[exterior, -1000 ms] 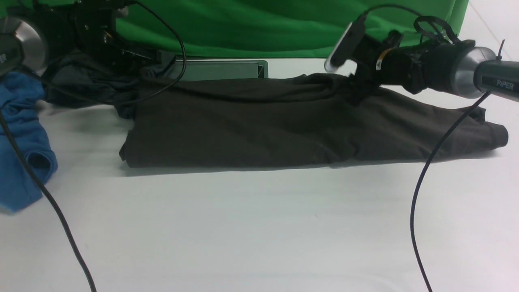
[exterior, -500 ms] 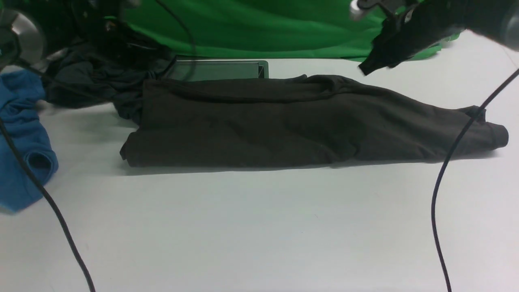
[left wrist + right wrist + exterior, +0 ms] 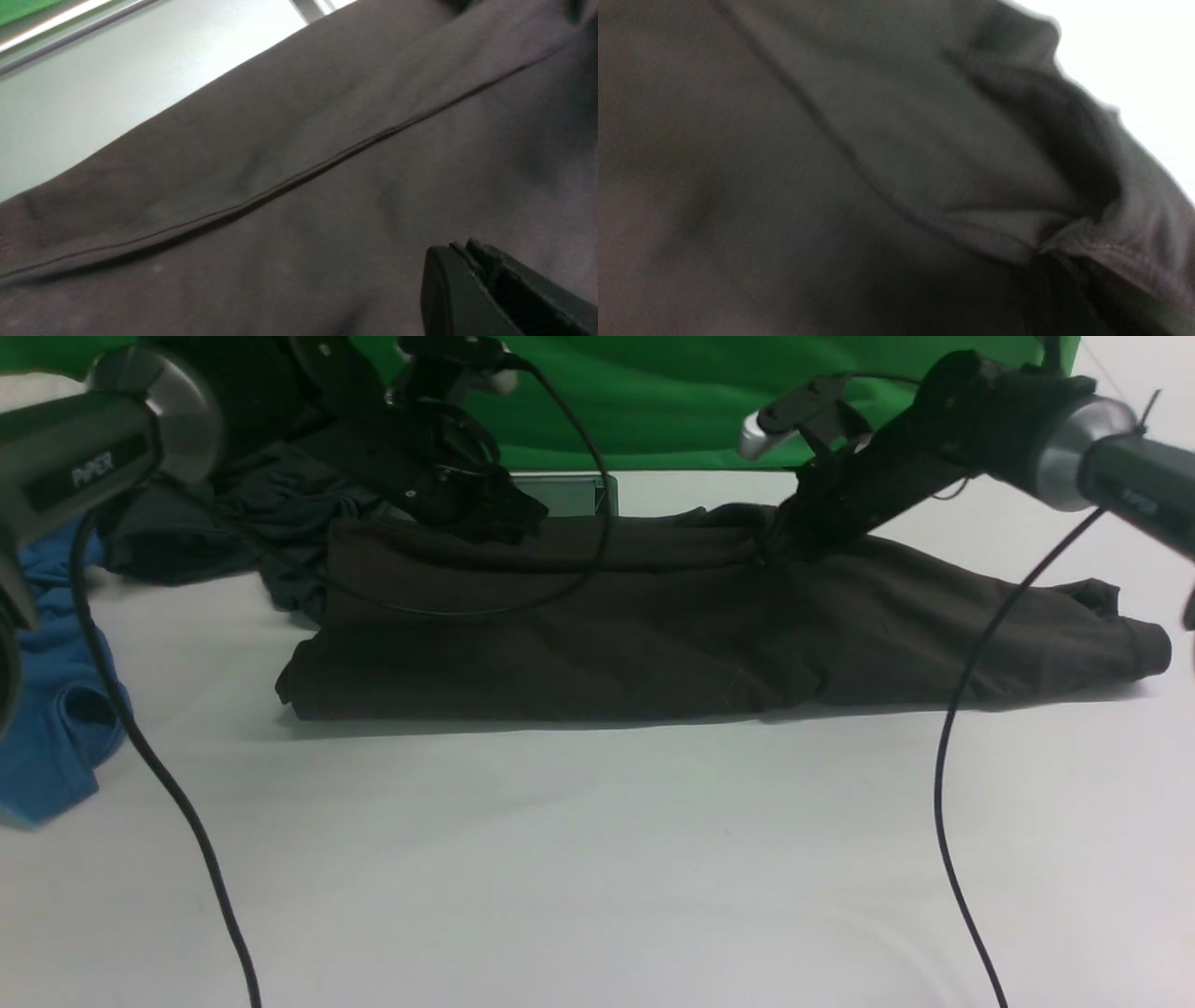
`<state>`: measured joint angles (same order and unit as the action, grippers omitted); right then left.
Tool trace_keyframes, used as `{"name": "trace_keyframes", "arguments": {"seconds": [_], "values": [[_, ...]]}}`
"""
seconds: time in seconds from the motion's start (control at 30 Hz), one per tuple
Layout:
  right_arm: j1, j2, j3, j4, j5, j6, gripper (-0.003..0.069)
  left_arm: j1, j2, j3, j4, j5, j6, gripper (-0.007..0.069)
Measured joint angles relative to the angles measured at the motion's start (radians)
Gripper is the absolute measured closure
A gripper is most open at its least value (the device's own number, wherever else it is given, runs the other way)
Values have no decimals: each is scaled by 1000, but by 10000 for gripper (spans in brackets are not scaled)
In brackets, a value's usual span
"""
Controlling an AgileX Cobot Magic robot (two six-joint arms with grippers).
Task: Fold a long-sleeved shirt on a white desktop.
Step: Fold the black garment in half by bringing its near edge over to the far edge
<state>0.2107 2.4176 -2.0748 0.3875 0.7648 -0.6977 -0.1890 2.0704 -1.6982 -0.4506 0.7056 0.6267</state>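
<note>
The long-sleeved shirt (image 3: pixel 653 625) lies folded into a long dark band across the white desktop (image 3: pixel 597 859), with one cuff at the far right. My left gripper (image 3: pixel 490 523) hovers at the band's far edge, left of centre. In the left wrist view its fingers (image 3: pixel 460 246) are shut, empty, just above the cloth (image 3: pixel 280 140) beside a long seam. My right gripper (image 3: pixel 777 546) is down on the far edge, right of centre. In the right wrist view its dark tips (image 3: pixel 1052 261) meet a puckered fold of the shirt (image 3: pixel 924 140) and pinch it.
A blue shirt (image 3: pixel 56 709) lies at the left edge, with a charcoal garment (image 3: pixel 205 532) bunched behind it. A grey metal box (image 3: pixel 565 493) sits in front of the green backdrop (image 3: pixel 653 401). Black cables (image 3: pixel 168 784) (image 3: pixel 943 803) hang from both arms over the near table.
The left arm swung right from the charcoal garment onto the shirt's far edge. The right gripper let go, lifted clear, then came back down on the shirt slightly further left.
</note>
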Motion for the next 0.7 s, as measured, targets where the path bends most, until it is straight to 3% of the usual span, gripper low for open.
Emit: {"name": "trace_keyframes", "arguments": {"seconds": [0.1,0.3,0.4,0.6,0.7], "values": [[0,41,-53,1,-30,18,645,-2,0,0,-1,0,0,608],[-5,121,-100,2,-299,98,644,-2,-3,0,9,21,21,608],[-26,115,-100,4,-312,143,636,-2,-6,0,24,22,72,608],[-112,27,-100,1,-128,184,622,-2,-15,0,28,18,131,608],[-165,-71,-100,-2,89,190,618,-2,-15,0,39,-36,135,608]]}}
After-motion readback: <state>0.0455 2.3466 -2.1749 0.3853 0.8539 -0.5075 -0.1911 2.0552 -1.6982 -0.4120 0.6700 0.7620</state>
